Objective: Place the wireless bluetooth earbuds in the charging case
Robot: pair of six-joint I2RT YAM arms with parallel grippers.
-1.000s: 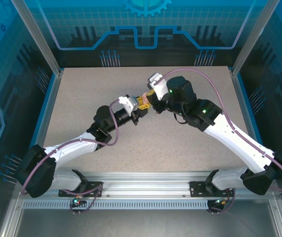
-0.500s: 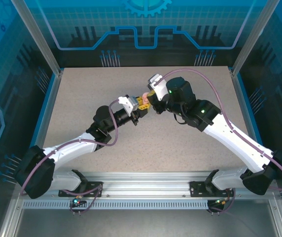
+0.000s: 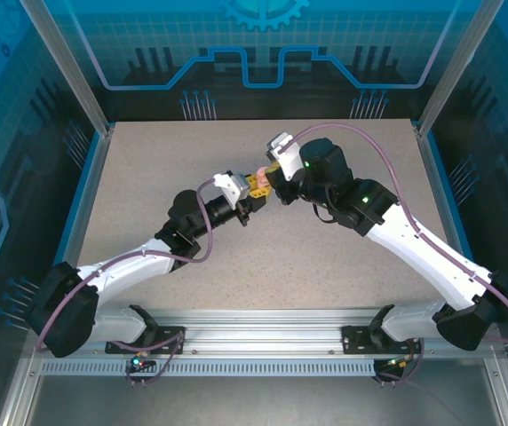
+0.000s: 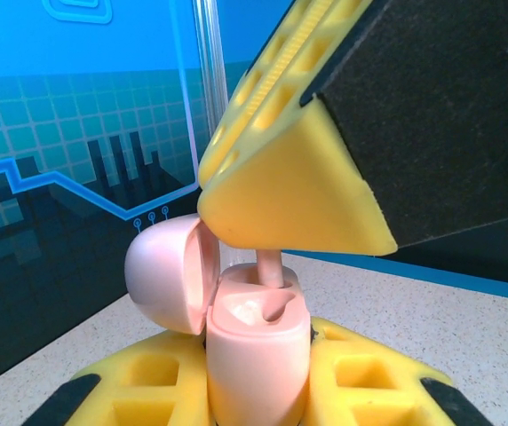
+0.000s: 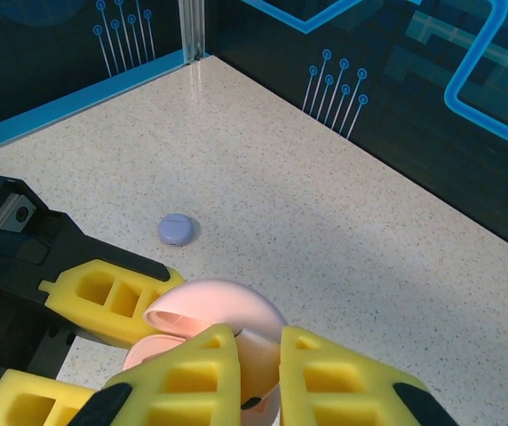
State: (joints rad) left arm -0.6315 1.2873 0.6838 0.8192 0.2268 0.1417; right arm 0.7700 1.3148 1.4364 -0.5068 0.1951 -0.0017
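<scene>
— How do we stand, starting from our own side?

— Both our arms stretch forward and lean inward, and they meet at the charging case. Our left tool is clamped around the case's lower body and holds it upright. Our right tool comes down on the case from above, its fingers drawn close on the head of the pink earbud.

— And the case itself?

— It is pale pink and rounded, with its lid swung open to the left of the body. The earbud stands head up, its stem pointing down into the case's well.

— Anything beyond the case?

— A small lilac round thing lies on the speckled counter, well apart from the case on its far side.
</scene>
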